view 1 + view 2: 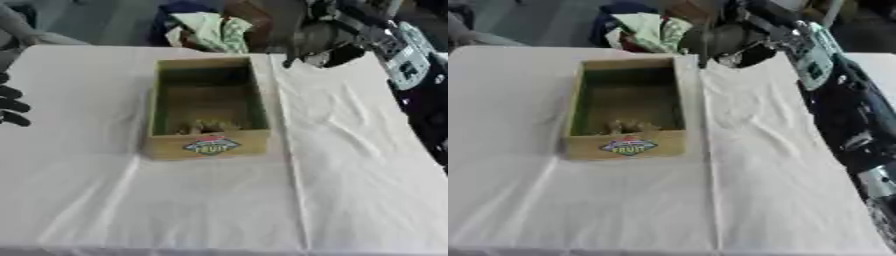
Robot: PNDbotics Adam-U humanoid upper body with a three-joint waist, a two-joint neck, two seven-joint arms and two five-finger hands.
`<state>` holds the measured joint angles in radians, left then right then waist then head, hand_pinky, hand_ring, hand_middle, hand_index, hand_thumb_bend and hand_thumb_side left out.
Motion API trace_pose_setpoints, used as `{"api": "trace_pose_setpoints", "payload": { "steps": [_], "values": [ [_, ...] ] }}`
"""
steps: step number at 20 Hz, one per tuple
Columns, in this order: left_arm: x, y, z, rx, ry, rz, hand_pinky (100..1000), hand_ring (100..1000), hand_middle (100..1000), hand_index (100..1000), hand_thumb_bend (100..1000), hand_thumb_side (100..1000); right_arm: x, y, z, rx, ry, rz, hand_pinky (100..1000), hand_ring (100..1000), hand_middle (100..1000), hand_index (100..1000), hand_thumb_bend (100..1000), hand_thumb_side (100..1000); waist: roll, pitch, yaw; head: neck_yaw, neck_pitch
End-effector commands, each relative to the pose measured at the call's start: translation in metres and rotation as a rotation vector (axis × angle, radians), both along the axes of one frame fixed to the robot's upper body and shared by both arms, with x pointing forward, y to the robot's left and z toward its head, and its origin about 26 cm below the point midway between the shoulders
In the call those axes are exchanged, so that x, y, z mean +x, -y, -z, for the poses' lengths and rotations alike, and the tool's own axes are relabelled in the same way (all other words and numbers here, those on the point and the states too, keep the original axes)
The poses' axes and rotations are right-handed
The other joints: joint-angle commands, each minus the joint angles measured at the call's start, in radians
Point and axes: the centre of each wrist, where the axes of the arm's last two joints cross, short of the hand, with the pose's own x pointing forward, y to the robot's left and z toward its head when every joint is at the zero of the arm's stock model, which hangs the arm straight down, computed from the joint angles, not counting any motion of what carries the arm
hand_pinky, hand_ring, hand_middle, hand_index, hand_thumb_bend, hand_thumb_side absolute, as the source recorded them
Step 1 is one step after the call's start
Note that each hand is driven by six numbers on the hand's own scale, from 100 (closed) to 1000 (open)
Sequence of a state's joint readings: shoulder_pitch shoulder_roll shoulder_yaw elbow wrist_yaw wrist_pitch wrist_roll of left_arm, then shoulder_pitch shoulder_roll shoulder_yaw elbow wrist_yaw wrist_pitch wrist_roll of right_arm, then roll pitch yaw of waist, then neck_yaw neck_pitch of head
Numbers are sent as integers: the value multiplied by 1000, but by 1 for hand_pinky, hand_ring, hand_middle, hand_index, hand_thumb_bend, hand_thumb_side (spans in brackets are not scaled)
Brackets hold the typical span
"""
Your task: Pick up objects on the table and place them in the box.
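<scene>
A wooden box point(208, 145) with a "FRUIT" label on its near wall stands on the white-clothed table point(175, 200), left of centre. Some small tan and yellowish things point(206, 126) lie inside against the near wall; I cannot make out what they are. My left hand point(10, 106) shows only as dark, spread fingers at the left edge, left of the box and apart from it. My right arm point(833, 90) runs up the right side, and its hand point(741, 50) hangs dark over the table's far edge, just beyond the box's far right corner.
A crease in the cloth point(293, 165) runs from front to back, right of the box. Beyond the far edge lies a heap of green and white fabric point(208, 30) with other clutter.
</scene>
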<state>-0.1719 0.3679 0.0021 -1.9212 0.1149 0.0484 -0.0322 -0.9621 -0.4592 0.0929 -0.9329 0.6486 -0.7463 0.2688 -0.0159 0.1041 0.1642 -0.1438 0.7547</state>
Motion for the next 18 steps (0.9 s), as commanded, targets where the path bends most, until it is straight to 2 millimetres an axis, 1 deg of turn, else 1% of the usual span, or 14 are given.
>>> {"api": "trace_pose_setpoints", "payload": {
  "steps": [1, 3, 6, 11, 12, 14, 15, 16, 17, 18],
  "values": [
    [0, 5, -11, 5, 39, 33, 513, 576, 573, 762, 100, 828, 7, -19, -11, -14, 3, -31, 571, 579, 362, 398, 249, 234, 1, -13, 10, -13, -3],
    [1, 8, -14, -2, 47, 50, 516, 576, 573, 762, 100, 827, 12, -32, -2, -32, -30, -33, 570, 579, 365, 402, 245, 247, 1, -8, 27, -23, -7],
    [2, 13, -17, -10, 58, 76, 518, 576, 573, 762, 100, 827, 17, -45, 14, -49, -80, -17, 570, 579, 368, 404, 241, 260, 4, 0, 51, -39, -15],
    [4, 20, -22, -22, 74, 112, 520, 576, 572, 762, 100, 829, 21, -57, 35, -88, -128, 29, 576, 588, 397, 437, 257, 291, 5, 14, 98, -63, -31],
    [4, 21, -23, -23, 75, 118, 521, 576, 572, 762, 100, 830, 22, -58, 38, -93, -133, 42, 577, 591, 405, 445, 272, 297, 5, 16, 106, -66, -33],
    [4, 23, -23, -24, 75, 126, 520, 576, 572, 762, 100, 831, 23, -58, 43, -99, -136, 69, 586, 607, 448, 491, 348, 334, 5, 19, 117, -70, -36],
    [4, 23, -23, -25, 75, 127, 520, 576, 572, 761, 100, 831, 23, -58, 45, -101, -133, 81, 595, 621, 480, 527, 403, 364, 6, 20, 119, -70, -37],
    [4, 22, -23, -26, 74, 125, 521, 576, 572, 761, 100, 832, 23, -58, 47, -105, -129, 94, 603, 632, 509, 560, 428, 383, 6, 21, 121, -71, -37],
    [4, 22, -23, -26, 73, 124, 521, 576, 572, 761, 100, 833, 23, -58, 48, -113, -123, 104, 623, 665, 560, 623, 463, 436, 6, 21, 121, -71, -37],
    [4, 22, -22, -26, 72, 123, 521, 575, 572, 761, 100, 834, 22, -58, 49, -127, -119, 112, 632, 678, 580, 650, 466, 458, 5, 21, 121, -71, -37]
  ]
}}
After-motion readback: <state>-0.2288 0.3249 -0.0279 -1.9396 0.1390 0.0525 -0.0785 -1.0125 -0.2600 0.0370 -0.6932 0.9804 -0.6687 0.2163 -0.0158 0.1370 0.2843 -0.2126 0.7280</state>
